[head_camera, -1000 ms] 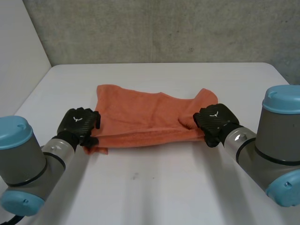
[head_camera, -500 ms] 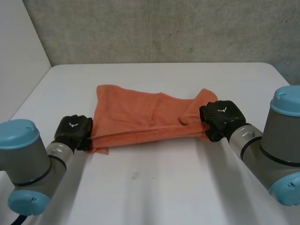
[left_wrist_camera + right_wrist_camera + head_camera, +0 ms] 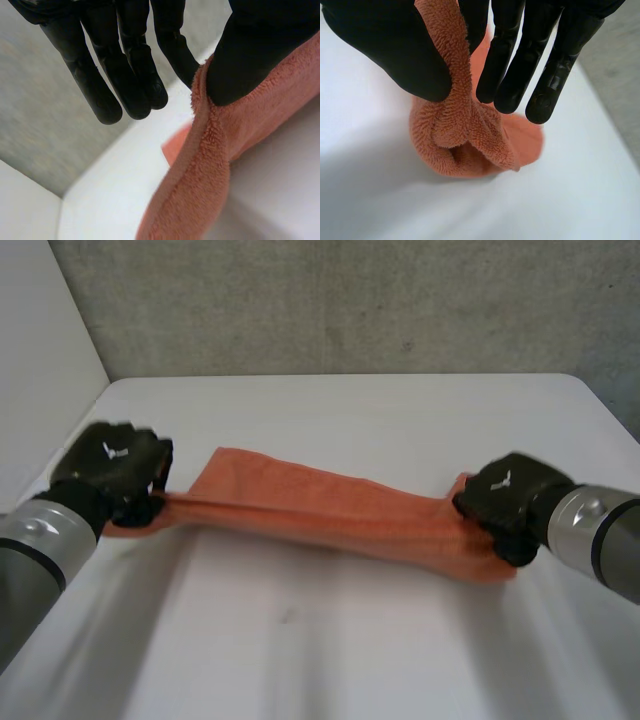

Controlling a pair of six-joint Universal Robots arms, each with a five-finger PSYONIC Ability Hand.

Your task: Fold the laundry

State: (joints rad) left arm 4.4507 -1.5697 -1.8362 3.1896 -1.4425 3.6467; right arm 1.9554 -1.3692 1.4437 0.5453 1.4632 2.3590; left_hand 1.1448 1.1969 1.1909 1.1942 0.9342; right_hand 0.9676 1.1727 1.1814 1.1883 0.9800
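We are seeing the orange towel (image 3: pixel 330 518) stretching as a narrow band over the white table (image 3: pixel 330 660), with a grey wall (image 3: pixel 330 300) behind. The left hand (image 3: pixel 110 465) is pinching one end between thumb and finger. The right hand (image 3: pixel 510 500) is pinching the other end likewise, with folds bunching below it.

- You have the left hand (image 3: pixel 110 465) out wide, thumb pinching the orange terry towel (image 3: pixel 330 515) against one finger, the others straight.
- The right hand (image 3: pixel 510 498) pinches likewise, opposite.
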